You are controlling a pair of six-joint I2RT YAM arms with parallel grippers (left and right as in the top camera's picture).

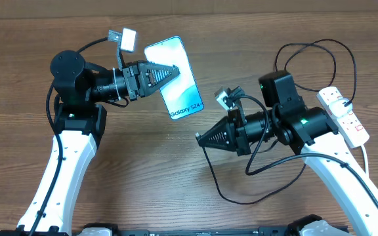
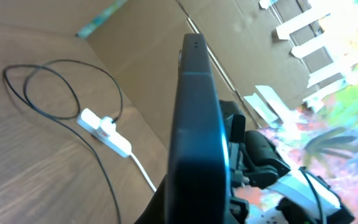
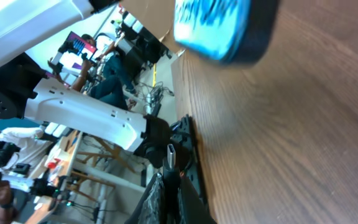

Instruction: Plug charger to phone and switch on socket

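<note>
- The left gripper [image 1: 173, 69] is clamped on the phone [image 1: 184, 93], which faces up with its light blue screen near the top centre of the table [image 1: 143, 177].
- The left wrist view shows the phone edge-on between the fingers.
- The right gripper [image 1: 201, 138] is closed on the charger [image 1: 223, 191], whose metal-tipped plug [image 3: 171, 155] sticks out past the fingertips, apart from the phone.
- The charger's black cable loops across the table towards the white power strip [image 1: 345, 117] at the right edge.
</note>
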